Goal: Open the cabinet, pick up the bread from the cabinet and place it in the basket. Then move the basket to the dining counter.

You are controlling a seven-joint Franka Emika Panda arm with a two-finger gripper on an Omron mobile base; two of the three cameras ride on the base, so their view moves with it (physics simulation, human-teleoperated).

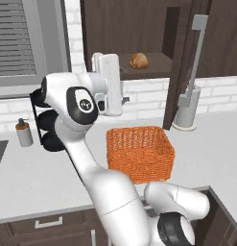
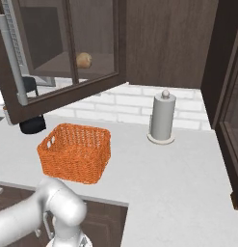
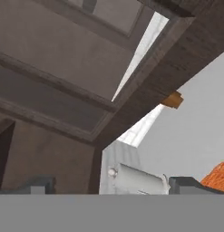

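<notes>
The dark brown cabinet (image 1: pixel 153 29) stands open, its glass-paned door (image 2: pixel 58 53) swung out with the long silver handle (image 2: pixel 12 53) at its edge. The small tan bread (image 1: pixel 138 60) lies on the cabinet shelf and shows through the door glass (image 2: pixel 84 59). The orange woven basket (image 1: pixel 139 151) (image 2: pixel 74 152) sits on the worktop below, with nothing in it. My gripper (image 1: pixel 123 84) hangs in front of the cabinet opening, a little left of and below the bread and above the basket's back edge. It is open, its fingertips (image 3: pixel 41 185) wide apart and holding nothing.
A grey paper towel roll (image 1: pixel 187 108) (image 2: pixel 162 117) stands on the worktop right of the basket. A soap dispenser (image 1: pixel 24 133) and a black rack (image 1: pixel 43 120) are at the left by the wall. A tall dark unit (image 2: pixel 226 96) borders the worktop on the right.
</notes>
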